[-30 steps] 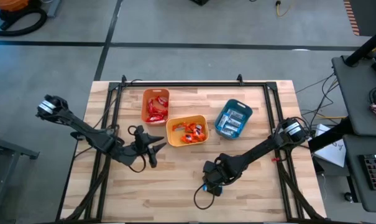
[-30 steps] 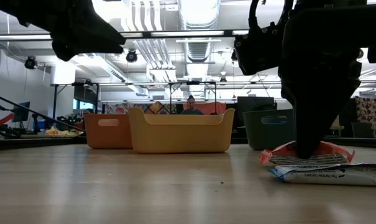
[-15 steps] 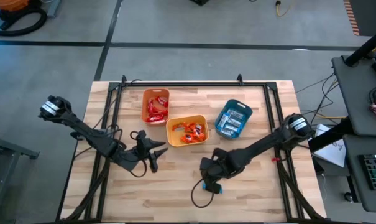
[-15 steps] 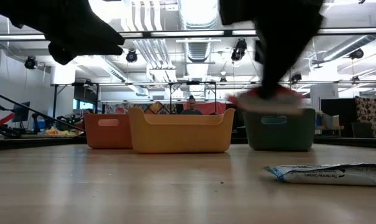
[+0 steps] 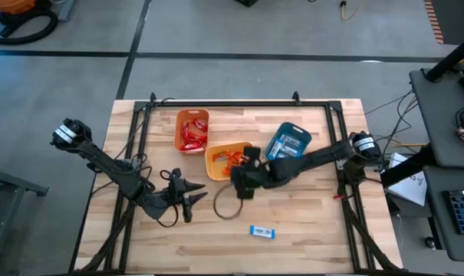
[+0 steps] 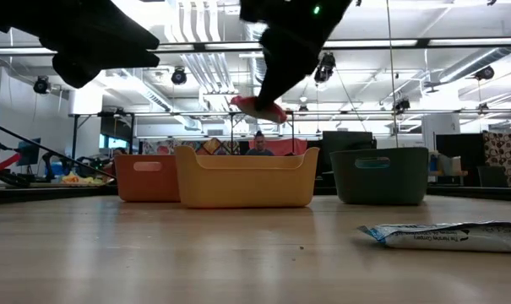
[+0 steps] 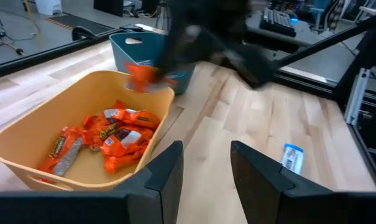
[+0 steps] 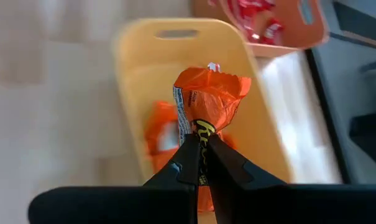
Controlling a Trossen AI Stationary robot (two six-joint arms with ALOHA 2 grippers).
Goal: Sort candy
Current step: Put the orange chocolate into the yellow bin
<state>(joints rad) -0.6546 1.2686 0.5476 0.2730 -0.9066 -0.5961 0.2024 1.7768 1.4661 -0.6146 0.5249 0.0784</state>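
My table (image 5: 308, 222) was a light wood-plank top with a black frame along its edges. Three bins sat directly on it: the yellow bin (image 5: 213, 172) right under my right jaws, the orange bin (image 5: 178, 123) just beyond it on the far side, and the teal bin (image 5: 278, 134) beside it toward my right arm's base. One blue-and-white bar (image 5: 261, 231) lay flat on bare wood, near-side of my right jaws, well apart from the bins.

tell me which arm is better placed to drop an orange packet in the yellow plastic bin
The right arm. The right gripper is shut on an orange packet above the yellow plastic bin. The left gripper is open and empty, over bare table beside the bin.
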